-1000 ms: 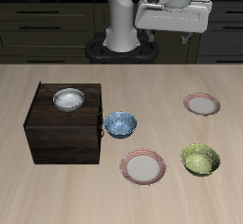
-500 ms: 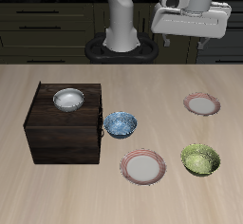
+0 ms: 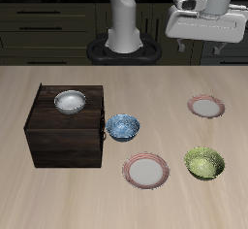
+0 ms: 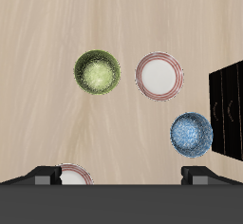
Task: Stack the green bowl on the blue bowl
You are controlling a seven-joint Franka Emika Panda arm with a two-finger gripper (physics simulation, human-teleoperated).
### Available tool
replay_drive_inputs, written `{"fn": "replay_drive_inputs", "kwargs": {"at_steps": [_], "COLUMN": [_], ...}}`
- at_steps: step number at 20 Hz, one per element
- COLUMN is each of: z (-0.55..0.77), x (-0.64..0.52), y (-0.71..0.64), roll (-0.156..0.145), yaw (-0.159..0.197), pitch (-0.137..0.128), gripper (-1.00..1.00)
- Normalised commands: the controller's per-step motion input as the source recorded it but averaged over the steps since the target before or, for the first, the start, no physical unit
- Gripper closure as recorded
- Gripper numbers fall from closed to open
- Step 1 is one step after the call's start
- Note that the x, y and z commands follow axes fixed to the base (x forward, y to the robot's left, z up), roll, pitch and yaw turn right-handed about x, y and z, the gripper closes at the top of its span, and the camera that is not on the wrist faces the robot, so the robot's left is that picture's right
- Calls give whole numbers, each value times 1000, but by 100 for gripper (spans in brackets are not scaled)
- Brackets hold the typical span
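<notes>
Stacking not yet begun: nothing grasped, nothing lifted.

High at the upper right of the exterior frame, gripper (image 3: pixel 204 47) with fingers spread wide and empty (nowhere near either bowl). On the bench (image 3: pixel 58 199), green bowl (image 3: pixel 204 163) at lower right, alone and upright; blue bowl (image 3: pixel 122 127) near centre, beside the dark wooden box (image 3: pixel 66 136), almost touching it. Left to do, by the look of it: descend, grasp, carry, set down.

From the front and above we see the whole table (image 3: pixel 39 199); the wrist camera looks straight down from high up (both catch the bowls, a plate (image 4: pixel 159 76)).
</notes>
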Motion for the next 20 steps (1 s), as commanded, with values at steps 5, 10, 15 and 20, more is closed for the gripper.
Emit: {"fn": "replay_drive_inputs", "kwargs": {"at_steps": [5, 10, 15, 20], "z": [2, -29, 17, 42], "x": [251, 230, 240, 184], "y": [116, 160, 128, 102], "roll": [-12, -19, 0, 21], "yaw": [-21, -15, -31, 5], "pitch": [8, 9, 18, -27], "gripper": [-100, -100, -100, -100]}}
